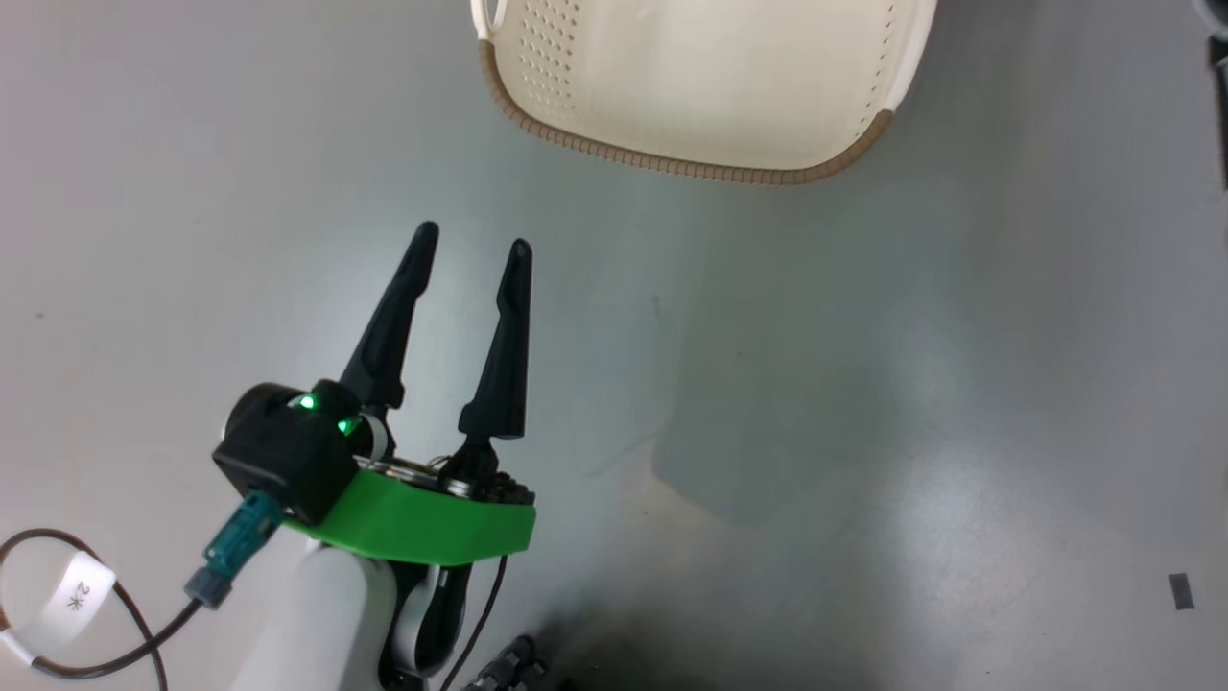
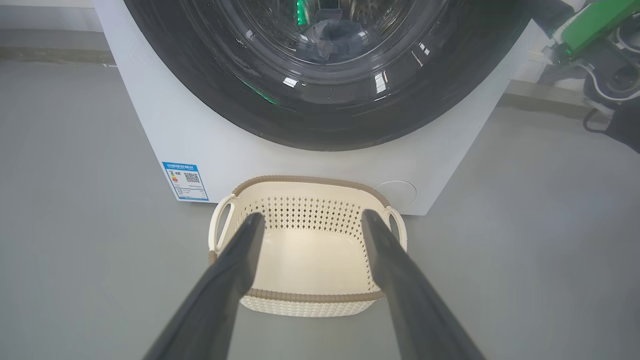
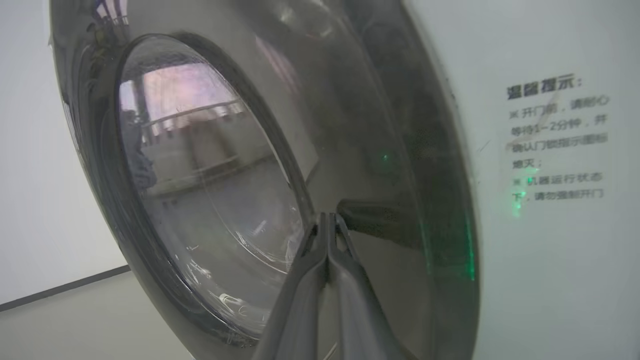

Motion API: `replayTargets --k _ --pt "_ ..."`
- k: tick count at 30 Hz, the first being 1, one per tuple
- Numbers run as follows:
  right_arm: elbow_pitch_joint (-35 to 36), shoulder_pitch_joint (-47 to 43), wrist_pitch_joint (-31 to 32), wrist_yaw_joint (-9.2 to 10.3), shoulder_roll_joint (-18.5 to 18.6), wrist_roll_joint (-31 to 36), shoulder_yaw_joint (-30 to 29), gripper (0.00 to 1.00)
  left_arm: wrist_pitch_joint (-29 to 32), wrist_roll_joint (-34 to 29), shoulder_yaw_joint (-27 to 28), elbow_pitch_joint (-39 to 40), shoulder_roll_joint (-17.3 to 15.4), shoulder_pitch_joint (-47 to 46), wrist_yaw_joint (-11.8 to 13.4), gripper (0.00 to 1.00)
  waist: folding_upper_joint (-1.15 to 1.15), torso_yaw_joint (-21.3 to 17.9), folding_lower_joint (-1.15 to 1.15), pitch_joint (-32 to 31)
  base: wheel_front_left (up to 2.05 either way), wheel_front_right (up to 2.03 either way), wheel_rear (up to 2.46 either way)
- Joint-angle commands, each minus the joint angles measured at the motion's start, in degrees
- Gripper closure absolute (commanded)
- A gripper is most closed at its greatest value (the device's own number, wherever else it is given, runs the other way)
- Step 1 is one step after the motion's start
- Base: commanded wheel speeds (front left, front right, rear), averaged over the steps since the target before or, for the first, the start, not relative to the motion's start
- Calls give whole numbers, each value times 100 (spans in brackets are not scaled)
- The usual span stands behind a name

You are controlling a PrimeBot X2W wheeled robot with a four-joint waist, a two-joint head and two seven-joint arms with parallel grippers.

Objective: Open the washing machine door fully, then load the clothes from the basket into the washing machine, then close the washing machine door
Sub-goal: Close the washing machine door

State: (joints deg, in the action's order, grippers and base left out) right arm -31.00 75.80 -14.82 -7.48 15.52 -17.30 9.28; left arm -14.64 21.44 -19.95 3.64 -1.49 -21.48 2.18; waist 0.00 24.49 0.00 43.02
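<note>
From where I stand this job looks almost over. The basket sits on the floor just in front of the washing machine, and I can see nothing left in it, only its bare cream bottom. Through the glass of the washing machine door a dim bluish bundle shows low in the drum, which I take to be the clothes, though the print is too murky to make out. The door's black rim lies against the white front, so it seems closed, but I cannot tell whether the latch has caught. The right hand has its fingers pressed together, holding nothing, with the tips at the glossy rim and seemingly touching it, as if pushing. The left hand hangs spread wide and empty above the floor, pointing toward the basket. What remains, I'd say, is only a firm last press.
</note>
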Motion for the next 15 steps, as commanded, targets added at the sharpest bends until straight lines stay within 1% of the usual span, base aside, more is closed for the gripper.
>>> replayTargets --k 1,4,8,15 --pt "78 197 -18 -1 -171 23 -116 100 -36 22 144 156 -139 -9 -11 0 0 104 0 141 0 0 0" --pt "-15 428 -18 -1 -205 94 -228 100 -36 27 107 184 -139 -56 -5 0 0 146 0 247 0 0 0" --pt "-80 571 -18 -1 -238 179 -211 100 -36 30 82 196 -139 -121 3 0 0 159 0 328 0 0 0" --pt "-51 348 -18 -1 -247 96 23 100 -36 34 83 170 -139 -169 16 0 0 43 0 235 0 0 0"
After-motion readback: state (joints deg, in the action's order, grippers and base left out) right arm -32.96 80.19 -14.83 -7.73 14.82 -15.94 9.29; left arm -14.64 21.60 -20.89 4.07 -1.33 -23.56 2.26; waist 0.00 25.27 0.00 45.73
